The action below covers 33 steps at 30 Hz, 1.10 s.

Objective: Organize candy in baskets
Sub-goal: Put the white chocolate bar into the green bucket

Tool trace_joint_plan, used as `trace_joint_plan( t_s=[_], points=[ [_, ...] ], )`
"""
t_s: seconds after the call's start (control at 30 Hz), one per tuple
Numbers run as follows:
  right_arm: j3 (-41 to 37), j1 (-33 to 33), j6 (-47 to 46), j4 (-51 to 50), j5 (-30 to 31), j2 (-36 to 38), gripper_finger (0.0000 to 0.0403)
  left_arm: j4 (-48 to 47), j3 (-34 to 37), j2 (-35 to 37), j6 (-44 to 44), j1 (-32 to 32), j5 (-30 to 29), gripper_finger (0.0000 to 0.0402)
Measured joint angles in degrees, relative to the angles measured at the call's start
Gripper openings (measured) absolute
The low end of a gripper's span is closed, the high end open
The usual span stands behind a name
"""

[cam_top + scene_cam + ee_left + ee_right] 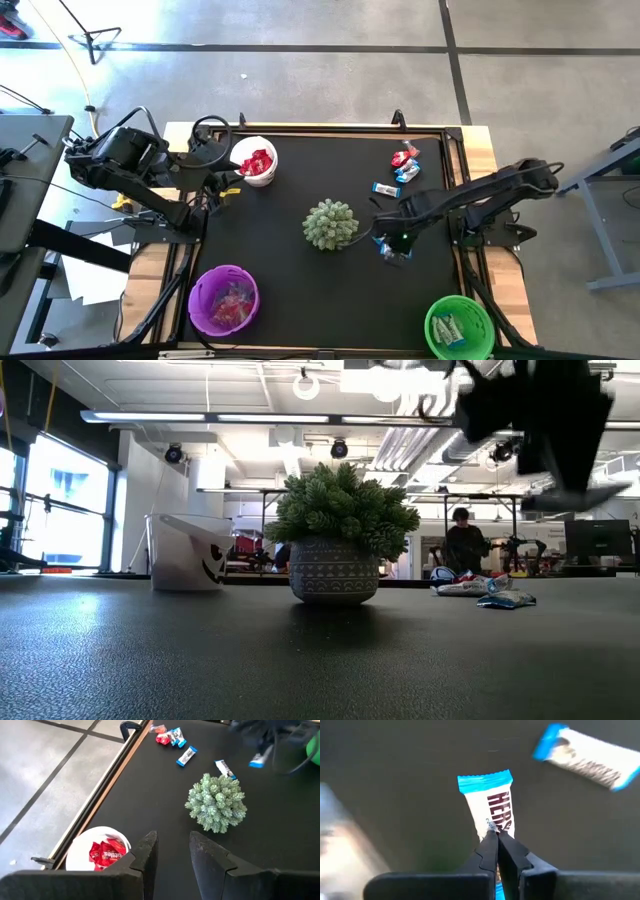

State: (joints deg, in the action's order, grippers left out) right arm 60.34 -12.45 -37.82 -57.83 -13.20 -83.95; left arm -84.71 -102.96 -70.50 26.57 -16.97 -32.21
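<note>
Right of the spiky plant point(330, 224), over bare mat: right gripper point(497, 836) pinched shut on a blue-and-white Hershey's bar point(492, 807), presumably bound for the green basket point(459, 326); left gripper point(172, 852) idle by the white basket point(254, 160), jaws parted, holding nothing.
</note>
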Motion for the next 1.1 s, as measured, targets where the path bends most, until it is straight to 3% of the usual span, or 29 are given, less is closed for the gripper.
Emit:
trace_joint_plan(
  t_s=[0.1,0.27,0.43,0.77,0.93,1.1],
  points=[
    [4.3,-1.1,-6.4,-0.5,-4.4,1.3,0.0,0.0,0.0,0.0,-1.6,0.0,0.0,0.0101],
    [13.7,-6.1,-11.8,-1.9,-5.6,2.6,0.0,0.0,0.0,0.0,-3.5,0.0,0.1,0.0101],
    [21.9,-12.4,-24.6,-5.0,-7.4,2.6,0.0,-0.7,0.0,0.0,-5.7,0.0,0.1,0.0101],
    [24.8,-30.2,-52.8,-7.1,-7.2,2.6,0.0,-1.2,0.0,0.0,-11.3,0.0,-0.9,0.0101],
    [24.7,-38.9,-66.2,-9.0,-4.6,2.6,0.0,-0.5,0.0,0.0,-13.1,0.1,-3.3,0.0101],
    [24.7,-44.5,-76.7,-10.3,5.7,2.6,0.0,0.7,0.0,0.0,-13.3,0.1,-3.4,0.0101]
  ],
)
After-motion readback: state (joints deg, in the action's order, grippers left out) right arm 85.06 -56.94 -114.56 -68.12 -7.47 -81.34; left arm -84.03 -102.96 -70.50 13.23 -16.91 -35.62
